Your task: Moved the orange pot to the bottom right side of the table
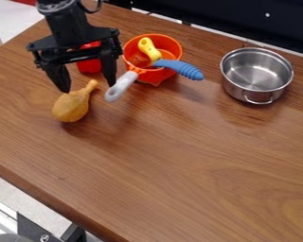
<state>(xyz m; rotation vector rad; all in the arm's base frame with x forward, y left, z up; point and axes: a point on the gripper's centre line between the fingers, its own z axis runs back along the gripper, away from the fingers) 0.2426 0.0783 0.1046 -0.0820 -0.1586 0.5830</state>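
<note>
Two fingers of the pincer [89, 87] stand wide apart above the yellow-brown drumstick [72, 107], beside a red object [89, 63]. The orange pot [172, 44] sits at the upper middle of the wooden surface [179, 165], holding utensils with a yellow handle [149, 48] and a ridged blue handle [182, 69]. A steel pot [256, 75] stands upright at upper right.

wooden tabletop [198, 156]: grained, smooth, soft sheen | two-handled pot [254, 71]: polished metal, glossy | orange pot [169, 41]: smooth, glossy plastic | blue handle [184, 69]: ridged plastic | toy drumstick [71, 107]: mostly matt, plastic-looking | gripper [88, 87]: matt
</note>
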